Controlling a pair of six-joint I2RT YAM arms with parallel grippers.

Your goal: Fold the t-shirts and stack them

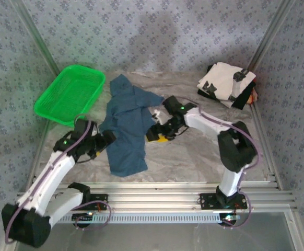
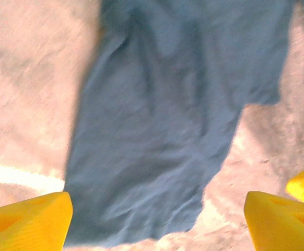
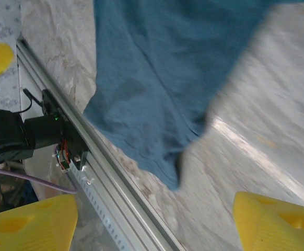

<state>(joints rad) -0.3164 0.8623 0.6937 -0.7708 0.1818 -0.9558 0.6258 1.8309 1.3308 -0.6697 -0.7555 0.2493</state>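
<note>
A dusty-blue t-shirt (image 1: 126, 128) lies spread lengthwise on the table's middle, its hem toward the near edge; the same blue t-shirt (image 2: 173, 115) also spreads across the left wrist view, and the blue t-shirt (image 3: 162, 78) runs down to a corner in the right wrist view. A folded pile of t-shirts (image 1: 226, 83), the top one white with black patches, sits at the back right. My left gripper (image 1: 106, 140) is open beside the shirt's left edge, nothing between its yellow fingers (image 2: 26, 219). My right gripper (image 1: 157, 134) is open just right of the shirt, its fingers (image 3: 275, 222) empty.
A green plastic mesh basket (image 1: 70, 94) stands tilted at the back left. The aluminium rail (image 1: 157, 196) runs along the near edge. Patterned walls close in the sides and back. Bare grey cloth-covered table lies right of the shirt (image 1: 199, 151).
</note>
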